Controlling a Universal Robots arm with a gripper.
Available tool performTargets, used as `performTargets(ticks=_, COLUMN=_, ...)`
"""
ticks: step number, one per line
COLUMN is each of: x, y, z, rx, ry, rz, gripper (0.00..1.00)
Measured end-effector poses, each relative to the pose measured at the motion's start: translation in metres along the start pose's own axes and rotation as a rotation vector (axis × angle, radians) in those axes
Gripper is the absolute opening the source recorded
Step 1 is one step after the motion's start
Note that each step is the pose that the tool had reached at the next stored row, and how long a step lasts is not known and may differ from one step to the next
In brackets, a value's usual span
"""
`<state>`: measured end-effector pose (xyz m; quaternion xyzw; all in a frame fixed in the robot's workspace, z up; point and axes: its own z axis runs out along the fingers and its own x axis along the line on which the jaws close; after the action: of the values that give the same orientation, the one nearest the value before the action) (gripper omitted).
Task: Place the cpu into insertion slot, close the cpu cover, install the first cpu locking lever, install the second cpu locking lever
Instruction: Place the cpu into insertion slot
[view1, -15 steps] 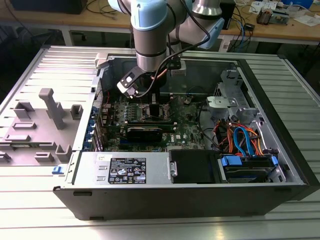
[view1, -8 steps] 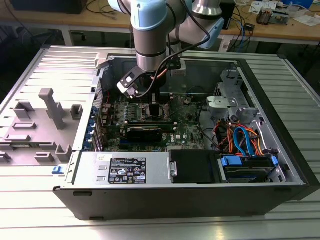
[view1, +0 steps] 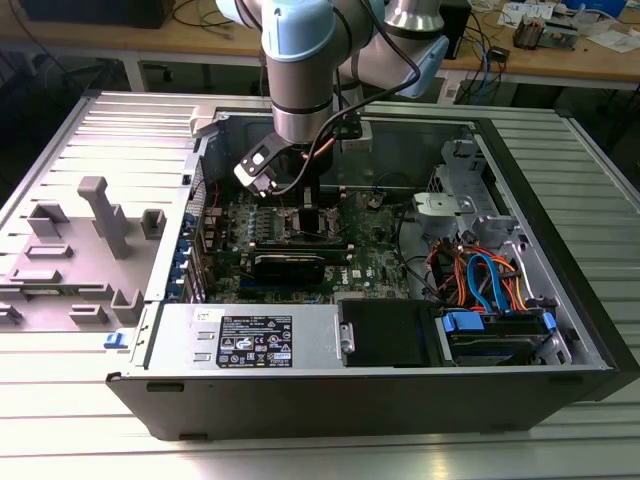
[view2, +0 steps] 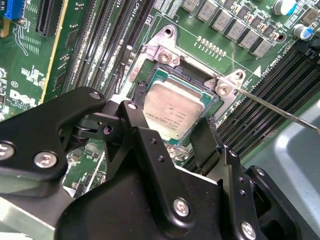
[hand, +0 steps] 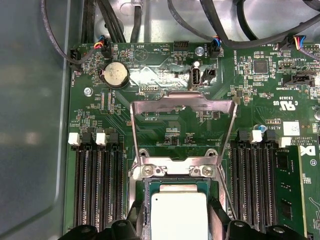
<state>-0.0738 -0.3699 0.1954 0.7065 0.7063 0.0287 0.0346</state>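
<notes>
The work stands at the first step, setting the chip into its socket, and by my reading that step is close to its end. In the exterior view the arm reaches down into the open computer case (view1: 300, 400), which lies on the tabletop (view1: 300, 455). The gripper (view1: 305, 215) is low over the green board, a little to the exterior view's left of the frame's centre.

In both wrist views the cpu (view2: 172, 112) (hand: 179, 215) lies with its dull silver top up inside the insertion slot (view2: 192, 74). It looks flat and square to the slot's rim. The gripper (view2: 169, 119) (hand: 177, 222) brackets the chip on two opposite sides, right beside its edges. Whether it is grasping the chip or has already released it I cannot tell.

The cpu cover (hand: 182, 97) is swung up and away from the slot, hinged at the slot's far edge, with its window showing bare board behind it. A thin wire locking lever (view2: 280, 112) stands free, angling out from the slot's corner, so nothing is latched. Long black memory slots (hand: 95, 185) run on both sides of the socket.

As a judgement, finishing this step calls for the chip to sit fully down and level, and for the gripper to come away without dragging it sideways. The cover and the lever are close by and could be caught.
</notes>
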Motion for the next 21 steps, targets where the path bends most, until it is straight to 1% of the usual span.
performTargets(ticks=9, x=0.0002, y=0.0, z=0.0004, rx=-0.0003, ry=0.001, rz=0.0, gripper=0.62)
performTargets(ticks=10, x=0.0003, y=0.0001, z=0.0007, rx=-0.0006, ry=0.0012, rz=0.0, gripper=0.62)
performTargets(ticks=11, x=0.0002, y=0.0, z=0.0005, rx=-0.0004, ry=0.0006, rz=0.0, gripper=0.69)
performTargets(ticks=12, x=0.0001, y=0.0, z=0.0003, rx=-0.0001, ry=0.0002, rz=0.0, gripper=0.69)
performTargets(ticks=14, x=0.0, y=0.0002, z=-0.0015, rx=0.0001, ry=0.0001, rz=0.0, gripper=0.69)
performTargets(ticks=17, x=0.0, y=0.0011, z=-0.0092, rx=0.0049, ry=0.0002, rz=0.0, gripper=0.69)
performTargets(ticks=19, x=0.0, y=0.0014, z=-0.0114, rx=0.0077, ry=0.0003, rz=0.0, gripper=0.69)
performTargets(ticks=21, x=0.0, y=0.0014, z=-0.0114, rx=0.0079, ry=0.0004, rz=0.0, gripper=0.69)
